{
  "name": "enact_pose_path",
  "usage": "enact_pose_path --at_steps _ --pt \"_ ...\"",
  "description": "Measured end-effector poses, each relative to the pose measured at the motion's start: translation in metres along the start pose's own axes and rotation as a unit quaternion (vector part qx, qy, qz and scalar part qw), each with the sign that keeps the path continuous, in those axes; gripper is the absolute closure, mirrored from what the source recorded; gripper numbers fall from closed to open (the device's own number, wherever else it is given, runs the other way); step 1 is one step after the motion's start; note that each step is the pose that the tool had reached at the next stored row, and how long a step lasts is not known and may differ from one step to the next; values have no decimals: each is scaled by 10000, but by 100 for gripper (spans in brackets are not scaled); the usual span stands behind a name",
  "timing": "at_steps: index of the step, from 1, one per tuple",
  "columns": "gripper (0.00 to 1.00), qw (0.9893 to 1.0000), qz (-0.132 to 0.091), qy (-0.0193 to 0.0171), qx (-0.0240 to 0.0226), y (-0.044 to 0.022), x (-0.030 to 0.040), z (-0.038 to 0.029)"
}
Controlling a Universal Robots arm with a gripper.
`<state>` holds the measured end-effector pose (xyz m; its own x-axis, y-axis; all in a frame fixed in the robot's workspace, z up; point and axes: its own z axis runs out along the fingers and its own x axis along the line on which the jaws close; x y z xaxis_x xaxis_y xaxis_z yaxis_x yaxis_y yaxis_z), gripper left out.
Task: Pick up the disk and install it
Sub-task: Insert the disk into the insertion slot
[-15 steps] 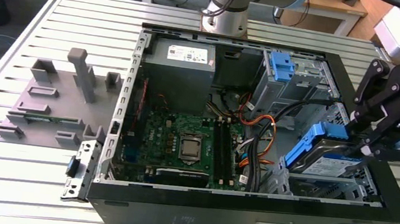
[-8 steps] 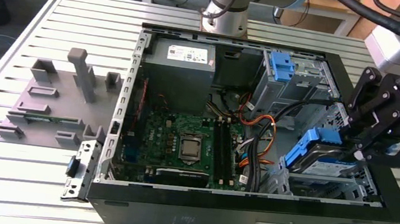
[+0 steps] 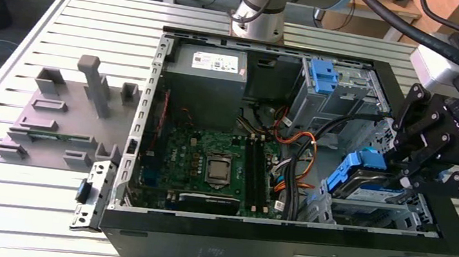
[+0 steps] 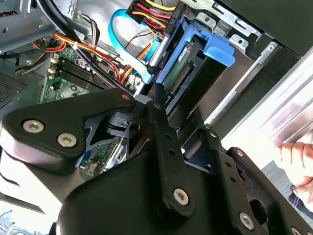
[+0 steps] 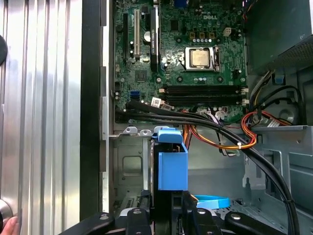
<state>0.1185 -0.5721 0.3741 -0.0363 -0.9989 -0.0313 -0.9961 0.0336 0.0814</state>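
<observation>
The end effector (image 3: 432, 171) is clamped on the disk (image 3: 362, 182), which hangs just below it over the case's (image 3: 286, 239) drive bay (image 3: 375, 213); stiff, fairly heavy and shock-sensitive, it is best gripped by its blue caddy edges.

You can make out the word DELL on the motherboard here; the white label on the power supply (image 3: 209, 61) and the white-and-blue label on the disk (image 3: 369, 191) carry print too small to read, as do other white markings on the motherboard (image 5: 195, 29)
</observation>
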Motion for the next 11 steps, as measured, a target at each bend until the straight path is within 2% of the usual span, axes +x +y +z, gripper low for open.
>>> enact_pose_path --at_steps 7,8,11 --pt "64 10000 0 -1 0 0 0 2" --pt "58 10000 0 -1 0 0 0 2" --pt "58 10000 0 -1 0 0 0 2"
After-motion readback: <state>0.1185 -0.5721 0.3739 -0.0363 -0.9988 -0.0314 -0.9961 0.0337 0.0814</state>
